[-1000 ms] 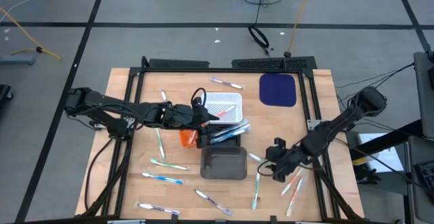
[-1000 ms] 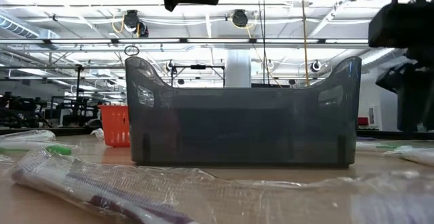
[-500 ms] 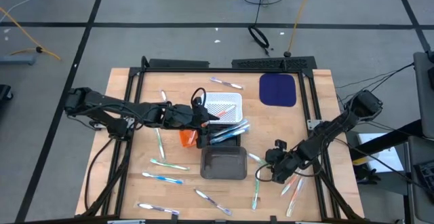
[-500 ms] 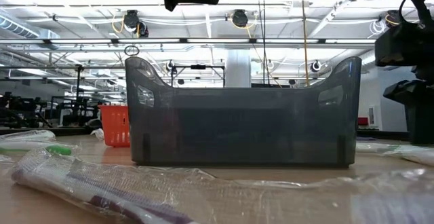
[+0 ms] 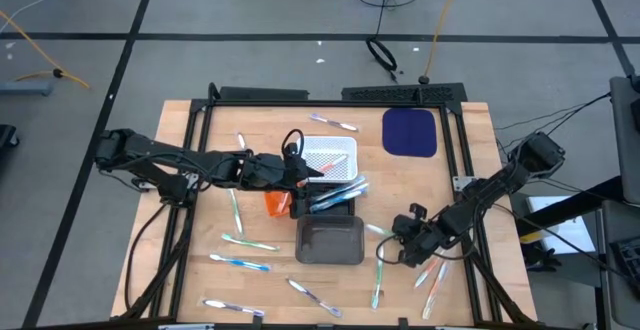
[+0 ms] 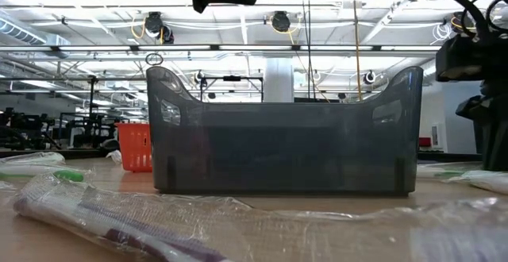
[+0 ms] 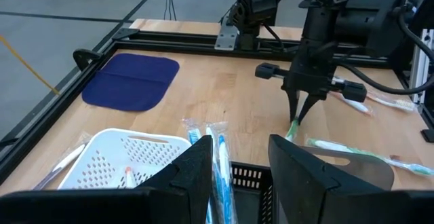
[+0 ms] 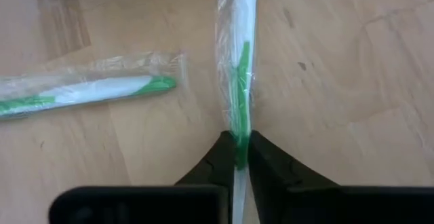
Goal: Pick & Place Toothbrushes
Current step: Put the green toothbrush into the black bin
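Note:
Wrapped toothbrushes lie scattered on the wooden table. My right gripper (image 5: 400, 253) stands near the table's near right and is shut on a green-and-white toothbrush (image 8: 237, 47) in clear wrap. A second green one (image 8: 88, 91) lies beside it. My left gripper (image 7: 241, 173) hangs open high over the middle of the table. Two blue toothbrushes (image 7: 215, 146) lie below it, by the white basket (image 5: 330, 155); whether it touches them I cannot tell. My right gripper pinches the green stretch (image 8: 239, 132) of the toothbrush between its two fingertips (image 7: 297, 113), close to one end. The fingers come from above, pointing down, and lie across the brush. The toothbrush lies flat on the table in its wrap.
A grey tray (image 5: 330, 240) stands at the middle, with an orange basket (image 5: 277, 202) to its left and a dark blue mat (image 5: 410, 132) at the far right. More toothbrushes lie at the near left (image 5: 240, 262), near middle (image 5: 315, 295) and near right (image 5: 432, 275).
My right gripper has come down to the table. It has shut on the green toothbrush, which stays flat on the table.

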Available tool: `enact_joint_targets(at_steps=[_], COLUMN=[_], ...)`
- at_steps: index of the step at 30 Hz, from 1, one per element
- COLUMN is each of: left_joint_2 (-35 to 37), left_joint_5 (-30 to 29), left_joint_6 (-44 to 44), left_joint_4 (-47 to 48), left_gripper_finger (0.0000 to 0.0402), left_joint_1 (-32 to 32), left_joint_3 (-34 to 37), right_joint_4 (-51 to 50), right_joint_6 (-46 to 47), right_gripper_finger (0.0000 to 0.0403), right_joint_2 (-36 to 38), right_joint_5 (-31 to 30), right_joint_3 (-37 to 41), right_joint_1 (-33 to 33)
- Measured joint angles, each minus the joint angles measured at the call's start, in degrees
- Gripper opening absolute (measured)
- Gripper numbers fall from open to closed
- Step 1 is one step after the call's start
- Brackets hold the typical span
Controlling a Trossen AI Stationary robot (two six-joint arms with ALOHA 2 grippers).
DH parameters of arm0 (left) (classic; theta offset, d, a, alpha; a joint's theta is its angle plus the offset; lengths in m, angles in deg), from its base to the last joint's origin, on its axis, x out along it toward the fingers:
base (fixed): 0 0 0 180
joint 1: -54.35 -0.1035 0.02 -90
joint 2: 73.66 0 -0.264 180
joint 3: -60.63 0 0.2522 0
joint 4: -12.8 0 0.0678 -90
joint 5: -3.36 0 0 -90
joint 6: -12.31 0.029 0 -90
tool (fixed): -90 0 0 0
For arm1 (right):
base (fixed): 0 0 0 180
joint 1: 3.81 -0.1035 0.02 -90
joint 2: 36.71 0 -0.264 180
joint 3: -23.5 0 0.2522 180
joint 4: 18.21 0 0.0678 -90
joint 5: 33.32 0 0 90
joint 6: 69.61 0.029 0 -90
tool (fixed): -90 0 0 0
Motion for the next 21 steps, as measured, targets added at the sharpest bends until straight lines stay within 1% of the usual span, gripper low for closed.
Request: enact_joint_targets(at_steps=[6, 8, 12, 16, 21], left_joint_2=[0.00, 0.00, 0.00, 0.00, 0.00], left_joint_5=[0.02, 0.00, 0.00, 0.00, 0.02], left_joint_6=[-0.02, -0.02, -0.02, -0.04, -0.06], left_joint_4=[-0.11, -0.16, -0.59, -1.49, -3.89], left_gripper_finger=[0.0147, 0.0147, 0.0147, 0.0147, 0.0147], left_joint_1=[0.00, 0.00, 0.00, 0.00, 0.00], left_joint_3=[0.00, 0.00, 0.00, 0.00, 0.00], right_joint_4=[-3.90, -5.69, -8.25, -5.43, 3.17], right_joint_6=[0.76, 1.27, 1.82, -1.55, -10.86], right_gripper_finger=[0.0010, 0.0002, 0.0004, 0.0004, 0.0003], right_joint_2=[3.08, 5.04, 9.71, 14.13, 18.79], right_joint_5=[-2.54, -4.30, -8.04, -12.89, -19.19], right_joint_3=[0.27, 0.27, 0.27, 0.24, 0.22], right_joint_1=[0.03, 0.03, 0.03, 0.05, 0.05])
